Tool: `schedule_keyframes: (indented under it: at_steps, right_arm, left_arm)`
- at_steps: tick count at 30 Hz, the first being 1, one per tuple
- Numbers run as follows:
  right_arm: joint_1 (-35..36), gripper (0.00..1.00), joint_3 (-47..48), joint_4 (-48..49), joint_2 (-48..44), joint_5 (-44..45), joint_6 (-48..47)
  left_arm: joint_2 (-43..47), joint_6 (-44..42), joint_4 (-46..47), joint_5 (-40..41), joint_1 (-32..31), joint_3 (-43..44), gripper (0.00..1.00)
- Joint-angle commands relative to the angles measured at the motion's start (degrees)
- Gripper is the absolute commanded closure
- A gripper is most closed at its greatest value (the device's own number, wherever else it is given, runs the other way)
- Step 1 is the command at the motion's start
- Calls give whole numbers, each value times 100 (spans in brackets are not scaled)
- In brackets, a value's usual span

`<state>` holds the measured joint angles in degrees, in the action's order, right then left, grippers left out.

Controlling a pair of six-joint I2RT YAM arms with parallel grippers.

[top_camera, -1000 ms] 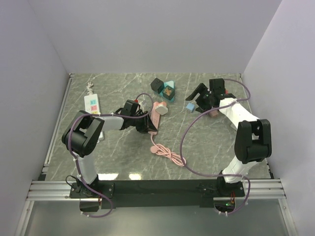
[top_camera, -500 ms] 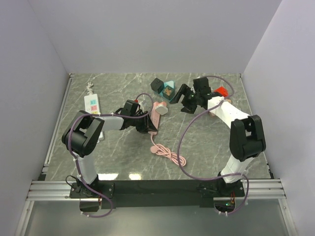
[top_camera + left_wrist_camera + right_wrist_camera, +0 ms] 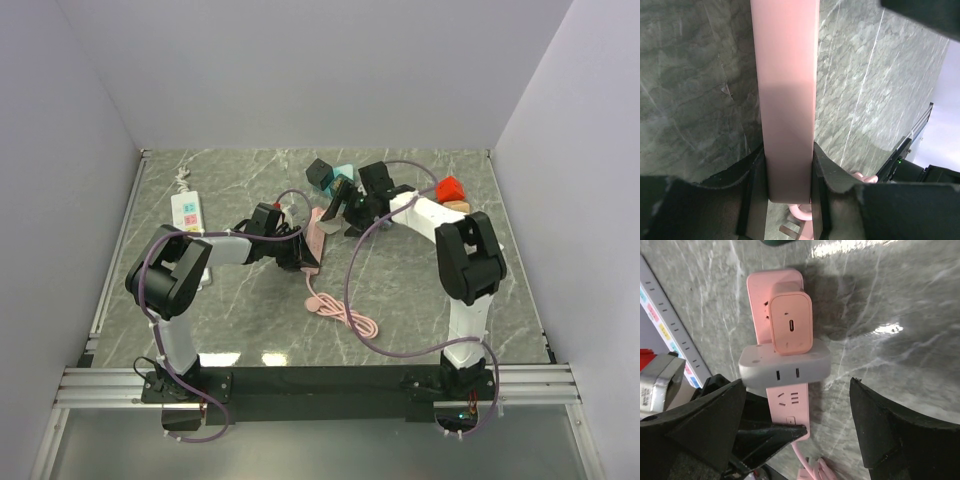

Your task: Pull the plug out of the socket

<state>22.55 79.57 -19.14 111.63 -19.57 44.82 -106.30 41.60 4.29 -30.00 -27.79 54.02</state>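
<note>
Left gripper [image 3: 787, 175] pins the strip [image 3: 785, 75]; right gripper [image 3: 797, 381] hangs wide open above it.
The left clamps the pink strip near its cord end, likely to anchor it against the pull. The right, empty, frames a pink charger [image 3: 791, 325] and a grey adapter [image 3: 785, 367], both seated in the strip; which one is meant I cannot tell. Grey-green marble table [image 3: 420, 290], bare pale walls [image 3: 300, 70].

A grey-green marble tabletop [image 3: 240, 310] sits enclosed by plain pale lilac walls [image 3: 300, 70] on three sides.
</note>
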Motion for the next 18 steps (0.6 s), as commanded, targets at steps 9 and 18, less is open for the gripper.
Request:
schedule_keyframes:
  at_steps: [9, 18]
  right_arm:
    - [110, 10, 472, 244, 183, -389, 449]
    - [110, 11, 146, -370, -361, -354, -516]
  left_arm:
    - [-49, -135, -622, 99, -51, -49, 99]
    - [-84, -205, -720, 135, -51, -32, 99]
